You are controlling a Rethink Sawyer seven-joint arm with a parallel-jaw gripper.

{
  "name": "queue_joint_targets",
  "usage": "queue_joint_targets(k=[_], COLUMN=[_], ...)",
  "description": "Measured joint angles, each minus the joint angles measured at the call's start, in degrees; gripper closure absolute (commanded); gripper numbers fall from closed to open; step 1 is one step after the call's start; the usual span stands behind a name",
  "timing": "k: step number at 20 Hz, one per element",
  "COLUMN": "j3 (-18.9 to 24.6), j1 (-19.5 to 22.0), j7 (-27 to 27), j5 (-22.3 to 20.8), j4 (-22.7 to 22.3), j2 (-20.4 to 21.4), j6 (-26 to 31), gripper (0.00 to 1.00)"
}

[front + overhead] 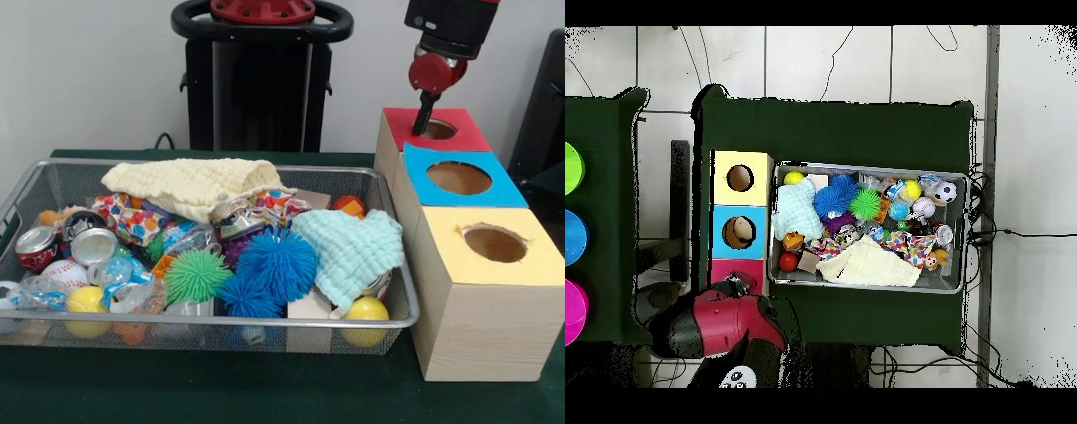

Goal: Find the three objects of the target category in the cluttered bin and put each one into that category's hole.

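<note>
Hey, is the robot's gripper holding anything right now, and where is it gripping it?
That cannot be told. The gripper hangs at the hole of the red box, and its tip looks bare, but whether it grips something small is not visible.

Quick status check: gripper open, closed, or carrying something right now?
Gripper: cannot be told; its dark tip hangs at the hole of the red box, with no object visible in it.
</note>
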State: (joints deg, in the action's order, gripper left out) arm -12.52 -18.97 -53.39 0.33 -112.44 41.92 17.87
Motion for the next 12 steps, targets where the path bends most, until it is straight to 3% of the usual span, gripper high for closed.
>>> queue_joint_targets(k=[12], j3=[0.45], j1=[0.80], j7=[0.00], j5=[0.00], j4=[-0.17], j2=[0.75], j6=[-0.09], gripper=[1.00])
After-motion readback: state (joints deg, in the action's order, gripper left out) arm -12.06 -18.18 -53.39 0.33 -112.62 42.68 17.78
